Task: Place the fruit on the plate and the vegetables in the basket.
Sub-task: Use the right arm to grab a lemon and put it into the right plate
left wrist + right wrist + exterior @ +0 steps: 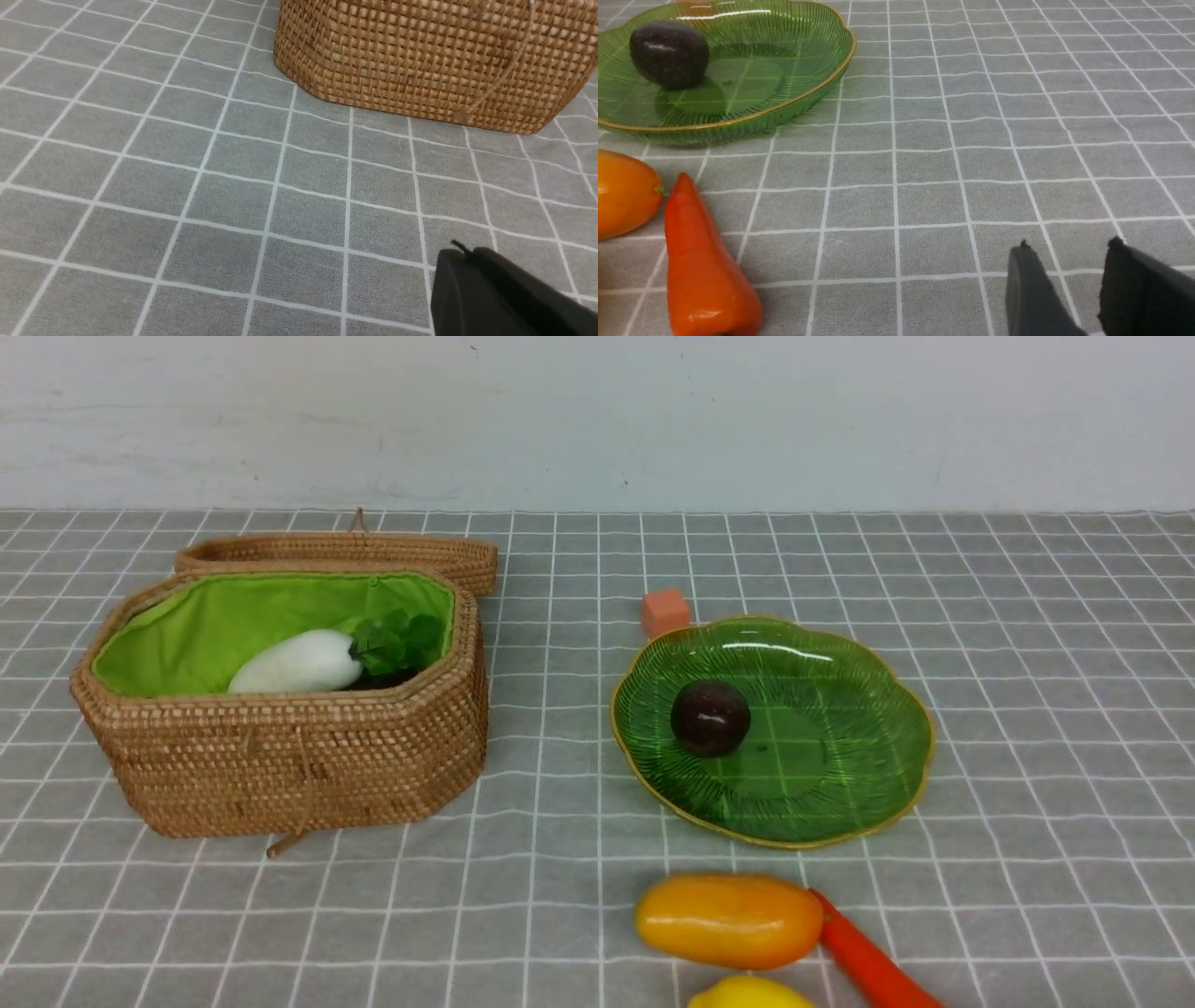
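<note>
The wicker basket (299, 765) with green lining stands at the left, holding the white radish (297, 663) and something dark beneath its leaves. The green glass plate (840, 775) carries the maroon ball (709, 717). Near the front edge lie the mango (728, 920), the carrot (868, 961) and the lemon (747, 994). Neither arm shows in the front view. My left gripper (462, 254) is shut with nothing in it, low over the cloth short of the basket (434, 60). My right gripper (1069, 247) stands open and empty, to the side of the carrot (703, 270), mango (623, 193) and plate (803, 93).
The wicker lid (345, 555) lies behind the basket. A small orange cube (665, 612) sits just behind the plate. A grey checked cloth covers the table, and a pale wall runs along the back.
</note>
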`<control>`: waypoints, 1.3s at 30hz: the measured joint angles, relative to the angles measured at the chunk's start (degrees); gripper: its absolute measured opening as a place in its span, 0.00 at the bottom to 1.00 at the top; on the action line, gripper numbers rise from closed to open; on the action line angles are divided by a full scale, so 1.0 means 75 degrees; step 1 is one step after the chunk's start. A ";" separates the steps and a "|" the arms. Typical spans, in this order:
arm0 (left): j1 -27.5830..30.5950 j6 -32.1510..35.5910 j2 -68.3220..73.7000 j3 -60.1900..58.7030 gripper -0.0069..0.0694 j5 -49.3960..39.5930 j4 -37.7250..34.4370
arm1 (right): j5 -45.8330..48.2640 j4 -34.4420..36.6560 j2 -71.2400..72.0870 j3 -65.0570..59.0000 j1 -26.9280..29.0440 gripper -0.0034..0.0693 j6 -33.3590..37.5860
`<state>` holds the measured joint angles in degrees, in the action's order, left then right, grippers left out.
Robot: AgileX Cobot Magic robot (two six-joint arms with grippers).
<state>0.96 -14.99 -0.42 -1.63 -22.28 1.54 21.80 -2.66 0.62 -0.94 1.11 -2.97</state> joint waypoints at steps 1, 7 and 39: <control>0.0000 0.0000 0.0000 0.0000 0.09 0.0000 0.0000 | -0.0080 0.0000 0.0000 -0.0008 0.0000 0.38 0.0000; 0.0000 0.0000 0.0000 0.0000 0.10 0.0000 -0.0022 | -0.1895 0.0121 0.0000 -0.0084 0.0000 0.38 -0.0077; 0.0000 0.0000 0.0000 0.0000 0.14 0.0000 -0.0022 | 0.0291 0.1229 -0.4362 0.4192 -0.0188 0.38 -0.0729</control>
<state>0.96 -14.99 -0.42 -1.63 -22.28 1.37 23.98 6.56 -32.09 30.50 -0.30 -8.44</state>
